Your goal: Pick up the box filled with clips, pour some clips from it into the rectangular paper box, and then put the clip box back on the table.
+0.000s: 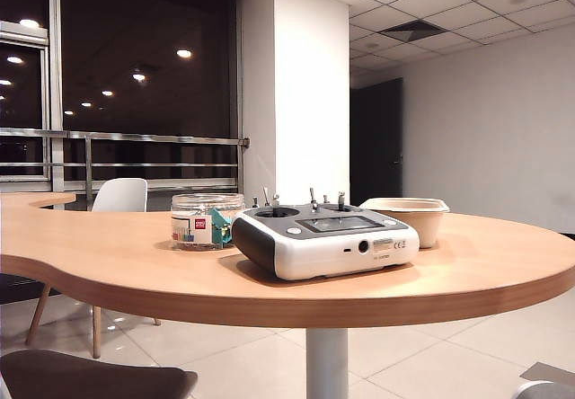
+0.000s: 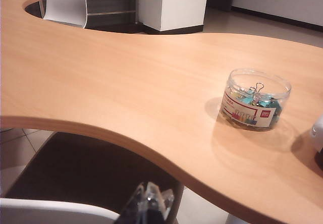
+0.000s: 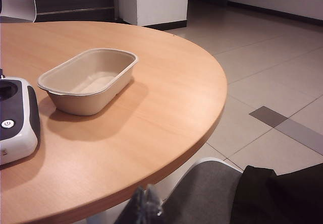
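While nothing is lifted yet, both arms wait off the tabletop.
Left gripper and right gripper have jaws together; jar and paper box flank the remote, ready for pouring.

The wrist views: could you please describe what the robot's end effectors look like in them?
Little shows. The left end effector has clear, glassy plastic fingertips on a dark body. The right end effector looks dark grey and blurred. No cables or markings are visible, and neither arm appears in the exterior view.

We are noting a white pillar; dark windows are reflecting ceiling lights beside it, a white chair standing nearby.
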{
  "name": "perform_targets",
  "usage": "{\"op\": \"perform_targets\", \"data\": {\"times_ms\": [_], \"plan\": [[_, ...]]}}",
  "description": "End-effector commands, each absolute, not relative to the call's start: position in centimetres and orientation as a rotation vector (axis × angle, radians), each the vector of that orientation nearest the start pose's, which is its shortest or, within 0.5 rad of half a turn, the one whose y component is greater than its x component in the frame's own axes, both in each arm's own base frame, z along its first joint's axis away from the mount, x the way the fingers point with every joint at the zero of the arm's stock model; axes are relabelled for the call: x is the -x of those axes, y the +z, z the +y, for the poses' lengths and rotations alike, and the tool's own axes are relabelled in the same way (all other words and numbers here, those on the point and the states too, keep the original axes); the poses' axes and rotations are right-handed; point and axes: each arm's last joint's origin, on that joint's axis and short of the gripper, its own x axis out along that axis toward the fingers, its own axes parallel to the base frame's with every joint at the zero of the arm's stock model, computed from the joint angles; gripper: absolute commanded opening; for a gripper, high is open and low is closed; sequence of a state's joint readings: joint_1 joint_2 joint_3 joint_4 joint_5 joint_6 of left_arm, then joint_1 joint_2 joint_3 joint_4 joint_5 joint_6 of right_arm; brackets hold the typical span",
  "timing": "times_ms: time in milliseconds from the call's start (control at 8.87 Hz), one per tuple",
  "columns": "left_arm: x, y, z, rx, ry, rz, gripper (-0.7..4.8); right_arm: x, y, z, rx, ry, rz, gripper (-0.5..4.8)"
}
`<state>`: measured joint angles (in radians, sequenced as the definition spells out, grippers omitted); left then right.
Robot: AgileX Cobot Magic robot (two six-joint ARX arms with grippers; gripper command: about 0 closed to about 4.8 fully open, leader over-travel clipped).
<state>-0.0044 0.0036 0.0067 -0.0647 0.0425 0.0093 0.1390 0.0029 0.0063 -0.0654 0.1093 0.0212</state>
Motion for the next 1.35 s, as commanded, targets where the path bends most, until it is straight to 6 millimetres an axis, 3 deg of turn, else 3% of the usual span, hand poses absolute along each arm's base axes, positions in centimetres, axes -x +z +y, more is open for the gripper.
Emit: {"op": "perform_targets", "data": {"times_ms": [113,451,563,676,789,902,1014,1240,1352], "plan": [[-9.7,16.1,-0.2,-0.014,-0.049,0.046,-0.06,-9.7,16.2,1.0,-0.015,0.030,0.041,-0.01],[-9.7,16.2,-0.1,-0.006,-0.039,0.039,-0.05,-9.6,16.5,1.0,-0.023,0.029,0.031,-0.01],[-9.5,17.6,0.0,0.064,0.018,-0.008,-0.05,-9.3,17.8,1.0,-0.055,0.030,-0.005,-0.01],[-8.3,23.0,0.3,0.193,0.107,-0.022,-0.06,-8.1,23.1,0.6,-0.100,-0.021,-0.135,-0.02],[-9.8,27.5,0.3,0.245,0.123,0.065,-0.05,-8.2,27.7,0.5,-0.110,-0.089,-0.168,-0.01],[-15.3,33.4,0.2,0.246,0.086,0.086,-0.04,-10.3,34.6,0.8,-0.105,-0.088,-0.170,-0.02],[-19.8,35.7,-0.1,0.249,0.012,0.145,-0.05,-13.7,38.0,1.4,-0.090,-0.047,-0.127,-0.01],[-22.9,36.5,-0.3,0.254,-0.057,0.218,-0.05,-16.8,39.3,1.9,-0.079,-0.018,-0.078,-0.01],[-26.7,37.0,-0.6,0.266,-0.144,0.327,-0.06,-21.1,40.4,2.9,-0.068,0.110,-0.009,-0.01]]}}
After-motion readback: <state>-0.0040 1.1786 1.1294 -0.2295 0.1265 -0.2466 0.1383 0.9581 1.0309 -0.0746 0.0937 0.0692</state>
